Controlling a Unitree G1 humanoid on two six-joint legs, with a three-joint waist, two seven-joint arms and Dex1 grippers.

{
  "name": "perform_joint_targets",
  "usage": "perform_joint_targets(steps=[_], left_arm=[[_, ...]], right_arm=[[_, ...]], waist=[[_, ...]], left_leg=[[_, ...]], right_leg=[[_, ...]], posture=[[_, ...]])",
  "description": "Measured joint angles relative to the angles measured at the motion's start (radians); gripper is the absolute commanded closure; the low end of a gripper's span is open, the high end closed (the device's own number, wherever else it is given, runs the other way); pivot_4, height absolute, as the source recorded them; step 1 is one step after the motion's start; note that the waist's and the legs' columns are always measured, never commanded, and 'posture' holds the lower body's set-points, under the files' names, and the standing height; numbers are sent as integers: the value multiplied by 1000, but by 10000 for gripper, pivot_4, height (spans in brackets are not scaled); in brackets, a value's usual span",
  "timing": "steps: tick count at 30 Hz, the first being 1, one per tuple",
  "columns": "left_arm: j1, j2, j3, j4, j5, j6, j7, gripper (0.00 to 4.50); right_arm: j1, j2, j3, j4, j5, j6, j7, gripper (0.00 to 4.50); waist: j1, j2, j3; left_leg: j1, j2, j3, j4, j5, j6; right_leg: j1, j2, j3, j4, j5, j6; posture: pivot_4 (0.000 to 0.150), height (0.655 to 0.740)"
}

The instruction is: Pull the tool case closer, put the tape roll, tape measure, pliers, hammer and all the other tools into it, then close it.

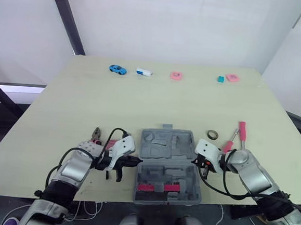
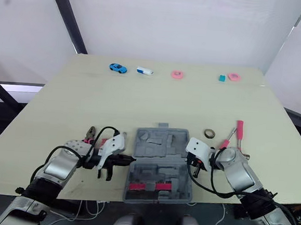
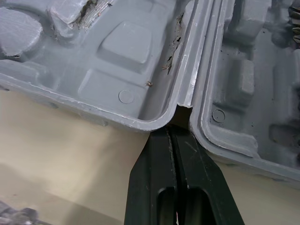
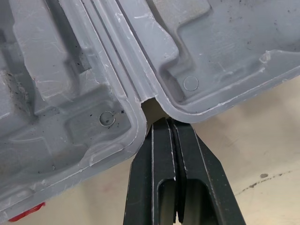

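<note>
The grey tool case [image 1: 167, 163] lies open at the table's front middle, its lid half [image 3: 117, 56] and base half [image 4: 61, 93] both showing moulded recesses. Red pieces [image 1: 157, 187] sit in the near half. My left gripper [image 3: 172, 130] is shut, its tips in the hinge notch on the case's left side. My right gripper [image 4: 169, 123] is shut too, its tips in the hinge notch on the right side. Pliers [image 1: 96, 134] lie behind my left gripper. A tape roll [image 1: 212, 134] and red-handled tools [image 1: 241, 131] lie just right of the case.
Along the table's far edge sit a blue toy car [image 1: 118, 69], a white and blue piece [image 1: 144, 72], a pink ring [image 1: 176, 76], a teal block [image 1: 221, 79] and another pink piece [image 1: 232, 77]. The case's near half reaches the table's front edge.
</note>
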Motion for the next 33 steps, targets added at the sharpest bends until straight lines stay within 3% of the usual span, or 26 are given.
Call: perform_joint_targets(steps=[33], left_arm=[[100,28,-10,-109,-54,32,36,44266]], right_arm=[[95,-43,-7,-138,42,80,-12,45000]], waist=[[3,0,0]], left_leg=[[0,0,0,0,0,0]], right_leg=[[0,0,0,0,-2,-3]], posture=[[1500,7400]])
